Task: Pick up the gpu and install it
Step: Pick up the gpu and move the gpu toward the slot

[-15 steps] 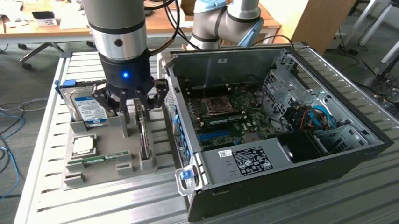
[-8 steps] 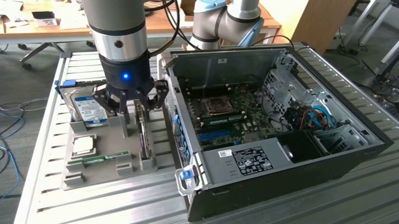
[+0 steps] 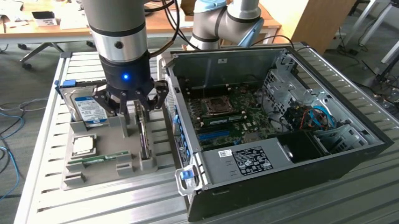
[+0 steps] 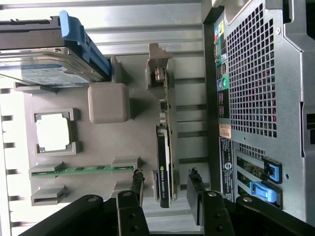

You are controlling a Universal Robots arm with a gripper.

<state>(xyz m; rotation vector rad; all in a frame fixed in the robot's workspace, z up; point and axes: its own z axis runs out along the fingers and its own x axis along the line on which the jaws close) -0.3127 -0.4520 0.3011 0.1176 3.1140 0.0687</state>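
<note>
**Slatted aluminium table (image 3: 37, 196): arm vertical, jaws apart**

A grey plastic parts tray (image 3: 106, 140) sits on the table, just beside an open black computer case (image 3: 281, 182). The arm stands upright over the tray. Its black gripper (image 3: 137, 109) points straight down, fingers (image 4: 138, 183) spread to either side of the gpu (image 4: 165, 167) with a gap on each side, so nothing is clamped. The gpu is a thin green circuit card with a dark face and a silver end bracket. It stands on edge in a tray slot.

Robotics lab or workshop: Universal Robots arm (image 3: 118, 32) above slatted aluminium bench (image 3: 81, 210); open PC tower (image 3: 268, 116) beside gripper (image 3: 136, 109); wooden desks (image 3: 68, 29) and floor cables (image 3: 12, 122) beyond.
</note>
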